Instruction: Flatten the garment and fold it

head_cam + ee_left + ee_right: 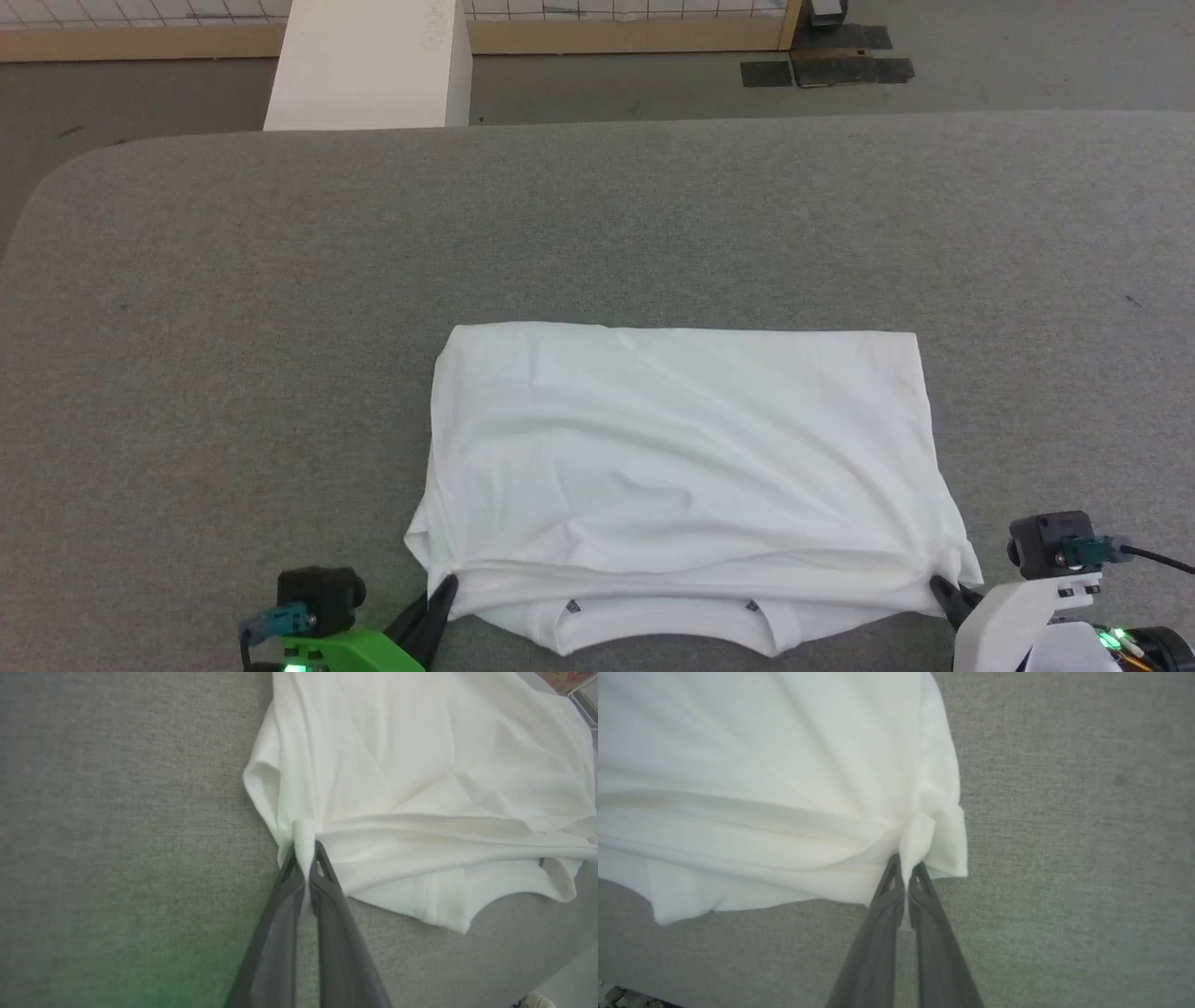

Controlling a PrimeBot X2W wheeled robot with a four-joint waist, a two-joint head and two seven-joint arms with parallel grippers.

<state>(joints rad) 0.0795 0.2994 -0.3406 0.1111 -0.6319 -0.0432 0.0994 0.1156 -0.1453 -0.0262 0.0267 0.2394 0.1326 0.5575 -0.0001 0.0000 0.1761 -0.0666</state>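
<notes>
Lying folded on the grey table (233,327), the shirt (681,448) makes a rough rectangle close to the robot's side, with its neck end peeking out from under the top layer along the near edge. The left gripper (446,590) is clamped tight on a bunched tuft of cloth at the near left corner. The right gripper (938,590) pinches the near right corner the same way. Creases fan out from both pinched corners across the top layer, while the far edge lies straight and flat. A white box (373,65) stands beyond the table's far side.
</notes>
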